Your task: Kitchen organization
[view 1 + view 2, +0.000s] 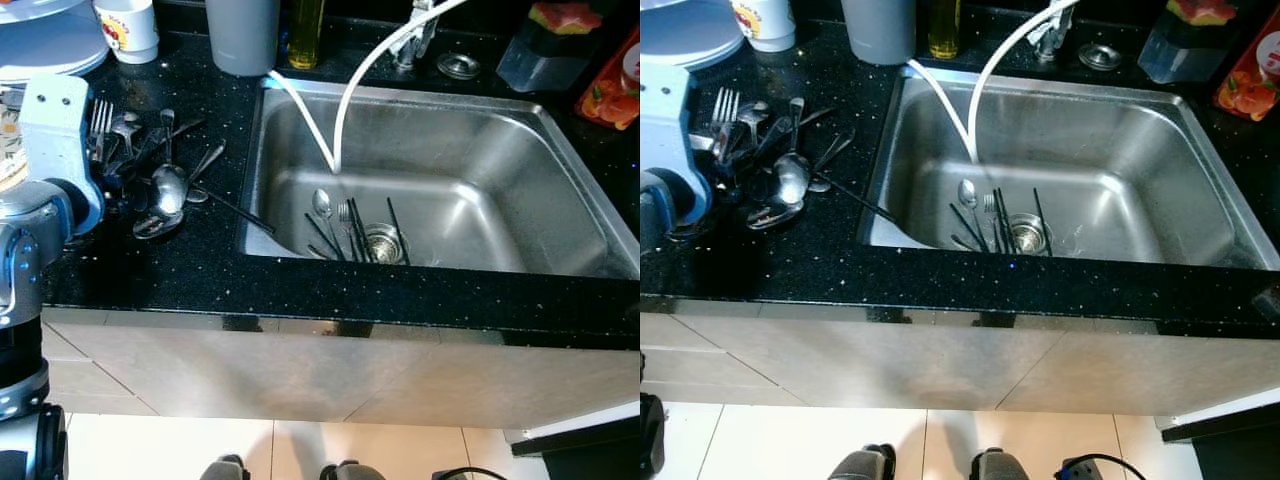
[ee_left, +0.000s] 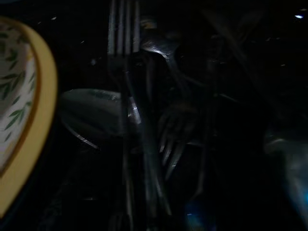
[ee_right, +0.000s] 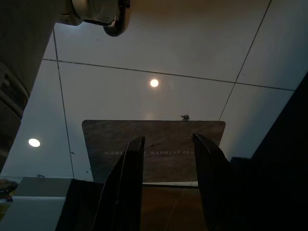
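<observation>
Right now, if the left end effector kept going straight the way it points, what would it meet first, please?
Most likely the pile of cutlery on the black counter, probably the long fork; the wrist view is dark, so depth is uncertain.

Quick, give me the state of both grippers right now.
Left gripper: over the cutlery pile on the counter; fingers cannot be told.
Right gripper: open, empty, hanging idle over the floor.

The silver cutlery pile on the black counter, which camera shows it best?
The left eye view: the silver cutlery pile lies whole and well lit beside the steel sink. The right eye view shows it similarly; the left wrist view shows forks close but dark.
</observation>
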Motion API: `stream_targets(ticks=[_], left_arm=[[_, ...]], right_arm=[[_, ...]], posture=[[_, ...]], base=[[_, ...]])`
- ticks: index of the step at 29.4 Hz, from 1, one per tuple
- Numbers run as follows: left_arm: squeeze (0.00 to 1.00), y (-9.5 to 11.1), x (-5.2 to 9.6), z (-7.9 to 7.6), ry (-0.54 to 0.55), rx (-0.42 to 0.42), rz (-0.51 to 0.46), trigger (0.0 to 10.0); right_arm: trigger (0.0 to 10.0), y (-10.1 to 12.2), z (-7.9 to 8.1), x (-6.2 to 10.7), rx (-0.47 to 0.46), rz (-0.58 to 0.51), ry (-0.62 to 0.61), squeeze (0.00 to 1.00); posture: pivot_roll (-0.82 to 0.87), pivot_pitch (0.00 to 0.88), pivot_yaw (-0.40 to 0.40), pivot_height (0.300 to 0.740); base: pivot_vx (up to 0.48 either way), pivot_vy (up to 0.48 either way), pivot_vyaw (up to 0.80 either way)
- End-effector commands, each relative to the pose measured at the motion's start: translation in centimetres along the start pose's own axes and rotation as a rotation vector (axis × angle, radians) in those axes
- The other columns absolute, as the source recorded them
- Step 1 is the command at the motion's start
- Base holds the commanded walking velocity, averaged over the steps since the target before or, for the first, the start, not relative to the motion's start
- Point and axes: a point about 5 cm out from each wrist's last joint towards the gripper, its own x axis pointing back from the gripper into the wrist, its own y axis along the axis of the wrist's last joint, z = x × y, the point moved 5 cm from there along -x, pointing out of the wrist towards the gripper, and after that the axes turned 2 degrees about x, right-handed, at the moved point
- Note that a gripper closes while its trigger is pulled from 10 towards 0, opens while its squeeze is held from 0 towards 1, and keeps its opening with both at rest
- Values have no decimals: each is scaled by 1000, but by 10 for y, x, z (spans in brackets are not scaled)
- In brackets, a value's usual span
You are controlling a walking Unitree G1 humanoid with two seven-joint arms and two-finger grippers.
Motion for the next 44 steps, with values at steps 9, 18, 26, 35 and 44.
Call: stream_targets(ticks=[9,18,26,35,44], left_arm=[[0,-1,11,2,62,75,-18,10000],[0,-14,19,11,123,120,7,10000],[0,-26,25,16,169,156,31,10000],[0,-41,19,11,133,199,72,0],[0,-43,15,8,112,214,82,0]], right_arm=[[10000,-11,-2,1,-4,31,-3,0],[10000,-10,-3,1,1,29,-3,0],[10000,-8,-6,1,6,26,-8,0],[10000,-6,-7,1,8,23,-8,0],[10000,-8,-6,1,4,26,-10,0]], posture=[[119,169,-77,740],[124,172,-83,740],[130,172,-93,740],[119,166,-94,740],[118,165,-90,740]], base=[[0,0,0],[0,0,0],[0,0,0],[0,0,0],[0,0,0]])
